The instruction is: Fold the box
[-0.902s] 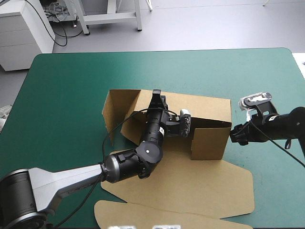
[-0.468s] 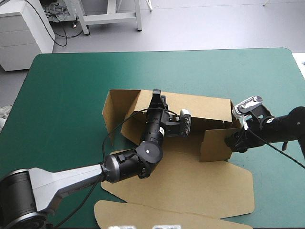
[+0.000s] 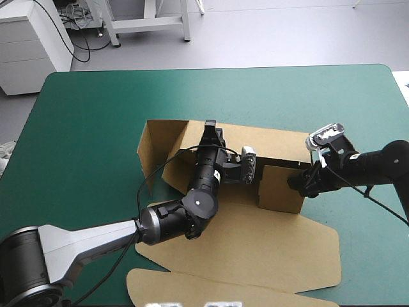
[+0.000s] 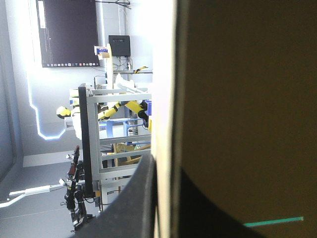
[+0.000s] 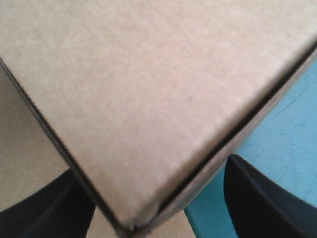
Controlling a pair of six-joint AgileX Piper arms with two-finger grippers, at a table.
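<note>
Pinching the raised rear wall, the left gripper of two black fin-shaped fingers is clamped on the box, a cut sheet of brown board lying mid-table on the teal-green cover. The right gripper, fingers spread apart, has the end flap cornered between them and pressed inward. I judge it about half done: walls stand, but the broad panels on the near side lie flat, untucked.

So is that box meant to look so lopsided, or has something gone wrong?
Nothing looks torn or spilled. The box is only half built: its right end flap is swung inward, its corner between the open fingers of the right gripper; the left end flap splays outward; the left gripper pinches the back wall.
</note>
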